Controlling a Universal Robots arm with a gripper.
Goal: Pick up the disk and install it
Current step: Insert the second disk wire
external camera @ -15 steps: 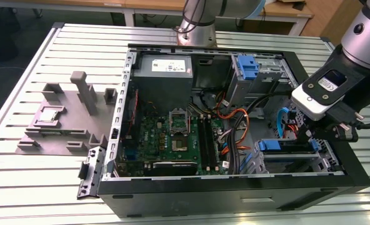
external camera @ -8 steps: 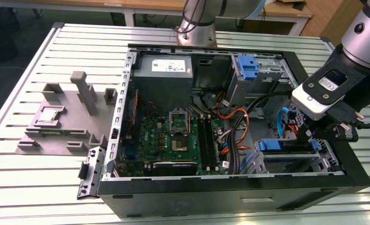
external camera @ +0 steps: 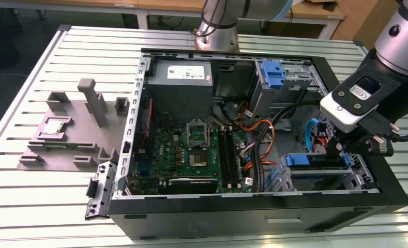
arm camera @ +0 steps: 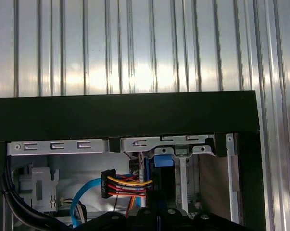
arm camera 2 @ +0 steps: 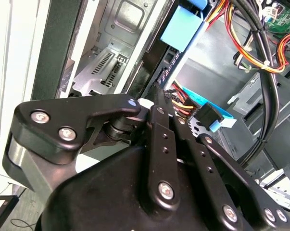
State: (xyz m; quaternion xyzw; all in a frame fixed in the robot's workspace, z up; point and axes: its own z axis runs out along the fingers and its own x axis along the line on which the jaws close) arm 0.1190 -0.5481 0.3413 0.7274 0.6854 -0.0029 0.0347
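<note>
My pincer (arm camera 2: 157,91) sits low in the open computer case (external camera: 252,206), fingers (arm camera 2: 160,125) pinched together on a thin dark edge, probably the disk (arm camera 2: 154,67) standing on edge in the drive bay (arm camera 2: 111,62). The second wrist view adds its blue carrier tab (arm camera 2: 181,29). The first wrist view shows a power plug (arm camera: 108,184) beside that tab. The exterior view shows the motherboard (external camera: 190,150) and, farther off, the grey fixture (external camera: 73,129) on the table (external camera: 52,206).
</note>
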